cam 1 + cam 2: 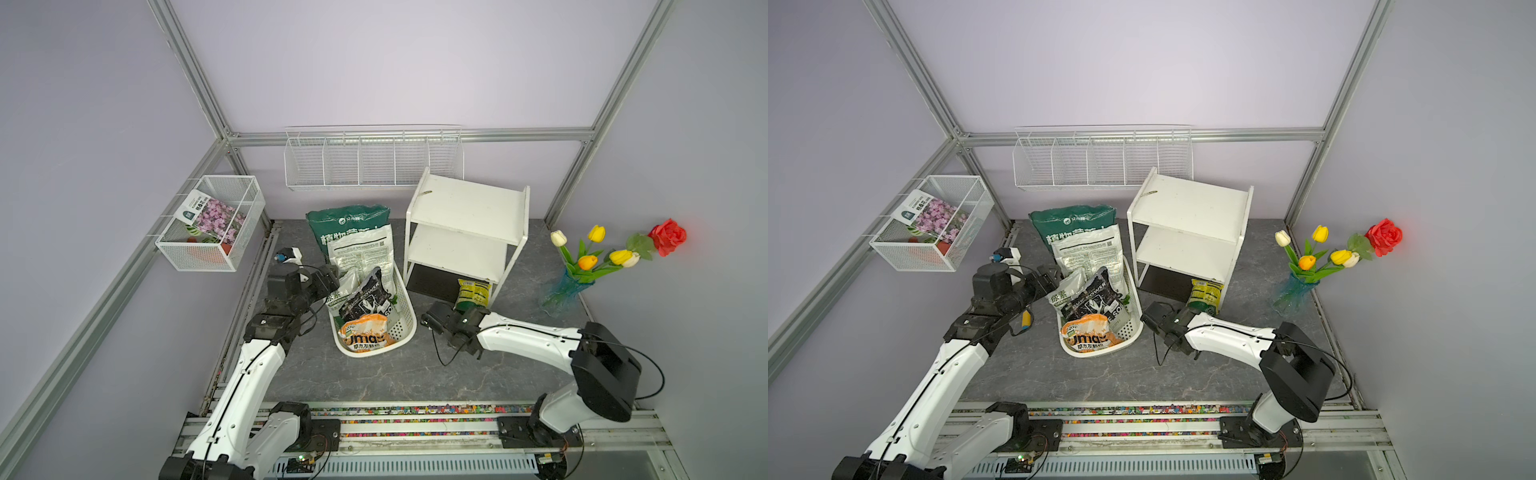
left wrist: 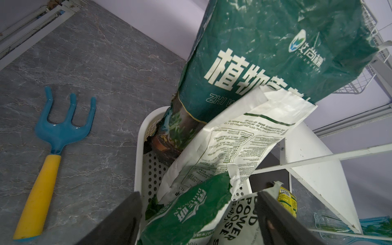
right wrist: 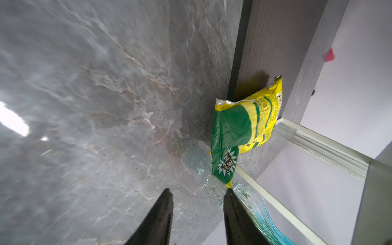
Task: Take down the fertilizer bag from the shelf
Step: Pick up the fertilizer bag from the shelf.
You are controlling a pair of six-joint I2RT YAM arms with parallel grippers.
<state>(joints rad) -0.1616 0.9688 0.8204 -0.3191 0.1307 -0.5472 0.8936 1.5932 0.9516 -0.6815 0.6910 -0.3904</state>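
- Closest to me in both top views is the rail [image 1: 415,419] carrying the two arm bases, along the near edge of the desk [image 1: 395,374].
- The fertilizer bag [image 1: 473,295], yellow and green, sits at the foot of the shelf [image 1: 465,203], at its front right corner, below both white boards.
- In the right wrist view the bag [image 3: 244,131] lies across the front edge of the dark bottom board [image 3: 265,53]. Its yellow end rests on the board and its green end is down on the desk.
- Its long axis runs front to back. The green end points toward my right arm and the yellow end into the shelf, with the printed face up.
- The front right leg [image 1: 508,276] stands just beside the bag's outer edge.
- My right tool [image 3: 196,193] has its jaws apart with nothing between them. It is low over the desk, and one fingertip is close to the bag's green corner.
- My left tool [image 2: 198,192] is spread wide over the bags in the white basket [image 1: 405,328]. I see no pinch on any of them.
- For room, bare desk opens in front of the shelf, between the basket and my right arm.
- The basket stands just left of the shelf, and the vase [image 1: 561,291] of flowers stands to its right, apart from it.
- A hand rake [image 2: 61,131] lies on the desk to the left of the basket.
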